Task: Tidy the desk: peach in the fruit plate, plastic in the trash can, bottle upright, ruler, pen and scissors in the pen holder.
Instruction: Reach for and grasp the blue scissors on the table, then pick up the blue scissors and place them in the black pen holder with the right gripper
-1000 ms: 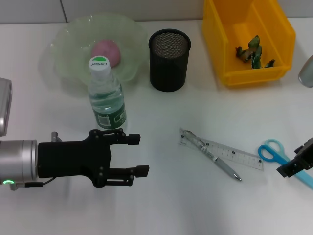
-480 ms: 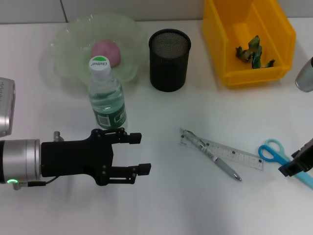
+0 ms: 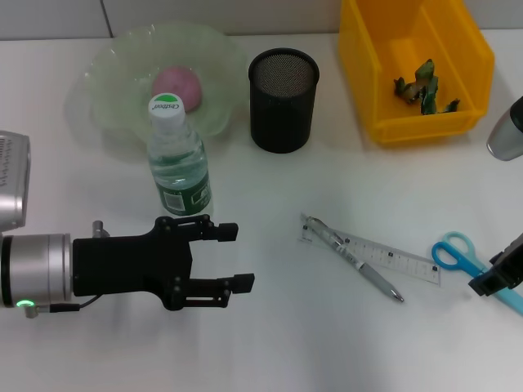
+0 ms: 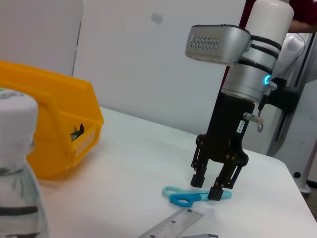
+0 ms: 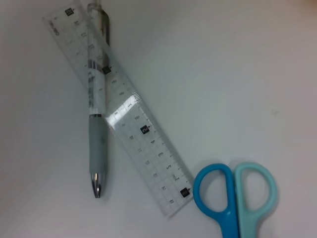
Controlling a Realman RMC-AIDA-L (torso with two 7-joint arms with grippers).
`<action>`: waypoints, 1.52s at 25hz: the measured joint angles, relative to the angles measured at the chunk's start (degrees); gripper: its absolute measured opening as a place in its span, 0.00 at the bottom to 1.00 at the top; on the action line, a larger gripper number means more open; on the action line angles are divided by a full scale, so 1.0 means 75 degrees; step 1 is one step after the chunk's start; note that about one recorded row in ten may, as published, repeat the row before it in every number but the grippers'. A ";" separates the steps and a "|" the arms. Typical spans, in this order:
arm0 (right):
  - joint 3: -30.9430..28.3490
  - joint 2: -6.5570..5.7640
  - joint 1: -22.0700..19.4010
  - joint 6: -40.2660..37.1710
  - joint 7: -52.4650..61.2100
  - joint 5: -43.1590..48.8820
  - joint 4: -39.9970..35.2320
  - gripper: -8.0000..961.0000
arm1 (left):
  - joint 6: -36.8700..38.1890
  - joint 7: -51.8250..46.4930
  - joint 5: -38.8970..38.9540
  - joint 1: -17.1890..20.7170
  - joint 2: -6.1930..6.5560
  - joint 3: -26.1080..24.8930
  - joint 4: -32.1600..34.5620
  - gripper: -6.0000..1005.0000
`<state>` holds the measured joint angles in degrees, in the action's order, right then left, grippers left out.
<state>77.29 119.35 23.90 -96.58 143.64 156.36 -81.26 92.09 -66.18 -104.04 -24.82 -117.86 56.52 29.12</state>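
Note:
The peach (image 3: 177, 86) lies in the green fruit plate (image 3: 122, 57). The bottle (image 3: 176, 163) stands upright in front of the plate. The black mesh pen holder (image 3: 283, 114) is empty. Crumpled plastic (image 3: 423, 88) lies in the yellow bin (image 3: 359, 49). A clear ruler (image 3: 402, 261) and a pen (image 3: 372, 278) lie crossed on the table, with blue scissors (image 3: 456, 251) to their right. My left gripper (image 3: 233, 257) is open and empty, just in front of the bottle. My right gripper (image 4: 206, 186) is open, its fingers straddling the scissors (image 4: 188, 197) blades.
The right wrist view shows the ruler (image 5: 126, 116), pen (image 5: 97, 124) and scissors handles (image 5: 235, 196) on bare white table. The left wrist view shows the bin (image 4: 49, 129), the bottle (image 4: 17, 173) up close and the ruler's end (image 4: 173, 225).
My left gripper has slid slightly to the right. My right gripper has shifted a little toward the right edge. The objects have not moved.

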 joint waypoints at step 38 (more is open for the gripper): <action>0.0374 0.0017 0.0078 0.0362 0.0030 0.0140 0.0255 0.30 | -0.0045 0.0047 -0.0014 0.0017 -0.0036 0.0000 -0.0016 0.78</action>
<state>80.09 119.48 24.48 -93.87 143.87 157.41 -79.35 91.75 -65.83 -104.15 -24.70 -118.13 56.51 29.00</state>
